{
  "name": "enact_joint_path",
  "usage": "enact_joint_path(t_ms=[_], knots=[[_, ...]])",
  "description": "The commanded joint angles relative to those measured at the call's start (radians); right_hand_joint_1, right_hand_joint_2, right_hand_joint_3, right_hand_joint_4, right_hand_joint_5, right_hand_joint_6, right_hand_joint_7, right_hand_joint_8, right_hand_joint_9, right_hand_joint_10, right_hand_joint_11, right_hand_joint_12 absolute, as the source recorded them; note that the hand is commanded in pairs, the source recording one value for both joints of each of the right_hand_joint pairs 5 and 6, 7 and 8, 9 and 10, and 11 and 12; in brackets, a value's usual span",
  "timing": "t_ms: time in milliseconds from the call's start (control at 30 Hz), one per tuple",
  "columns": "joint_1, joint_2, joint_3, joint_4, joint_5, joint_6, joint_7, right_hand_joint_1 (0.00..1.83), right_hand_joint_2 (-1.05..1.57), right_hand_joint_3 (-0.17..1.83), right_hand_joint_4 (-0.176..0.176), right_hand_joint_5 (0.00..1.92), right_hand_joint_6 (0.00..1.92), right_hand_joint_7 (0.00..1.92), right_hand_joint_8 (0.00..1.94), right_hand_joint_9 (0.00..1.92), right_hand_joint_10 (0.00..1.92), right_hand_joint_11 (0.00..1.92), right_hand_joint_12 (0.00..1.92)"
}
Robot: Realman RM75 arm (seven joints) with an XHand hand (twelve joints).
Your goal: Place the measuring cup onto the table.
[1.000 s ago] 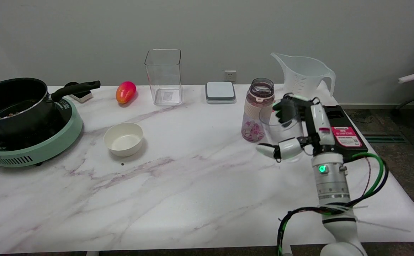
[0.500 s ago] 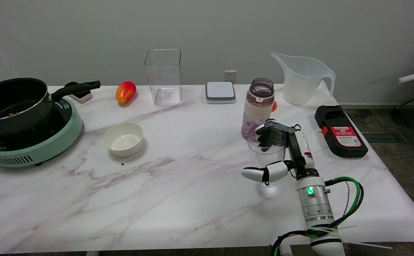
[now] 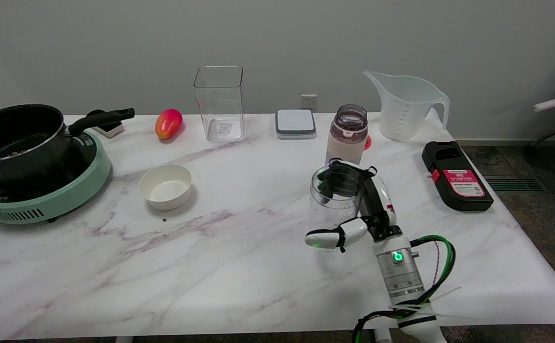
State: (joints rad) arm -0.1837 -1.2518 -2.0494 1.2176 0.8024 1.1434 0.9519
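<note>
Found a black pot (image 3: 15, 133) on a green hotplate (image 3: 53, 200) at the far left, well apart from the action and judged no hazard. Noted a white bowl (image 3: 165, 186) further right, near the middle of the marbled surface (image 3: 234, 247), with a red fruit (image 3: 168, 123) and a tall clear box (image 3: 219, 102) behind it along the wall. Reckoned none of these close enough to be struck.

Passed a grey-topped block (image 3: 295, 124) at the back, then came to the measuring cup (image 3: 326, 209): clear, upright, low over the surface right of centre, clamped in the robot hand (image 3: 358, 205), with dark fingers (image 3: 327, 177) around the far side of the rim and a white thumb (image 3: 325, 238) jutting out near its base. Could not tell whether the base already touched the surface.

Judged the main risk to be letting go too soon: if dropped while raised or tilted, likely to bounce or tip over, being light and empty. Feared also a catch on release, with fingers dragging the rim and pulling the cup over.

Marked the bottle (image 3: 346, 138) just behind the cup; any swing of the wrist back might knock it. Saw the big jug (image 3: 406, 107) and a black case (image 3: 456, 176) further right, both well apart from the cup, at risk only from a wide retreat of the arm.
</note>
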Motion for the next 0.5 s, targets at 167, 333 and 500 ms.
enact_joint_path(t_ms=[167, 333, 500], knots=[[0.306, -0.095, -0.025, -0.455, -0.228, 0.057, 0.485, 1.22, 1.33, 0.47, 0.0, 1.43, 1.43, 1.62, 1.62, 1.62, 1.62, 1.43, 1.43], [0.355, -0.082, -0.021, -0.557, -0.254, 0.062, 0.578, 1.23, 1.29, 0.49, 0.0, 1.41, 1.41, 1.6, 1.6, 1.59, 1.59, 1.41, 1.41], [0.353, -0.086, -0.021, -0.577, -0.254, 0.075, 0.548, 1.22, 1.3, 0.49, 0.0, 1.42, 1.42, 1.61, 1.61, 1.6, 1.6, 1.43, 1.43]])
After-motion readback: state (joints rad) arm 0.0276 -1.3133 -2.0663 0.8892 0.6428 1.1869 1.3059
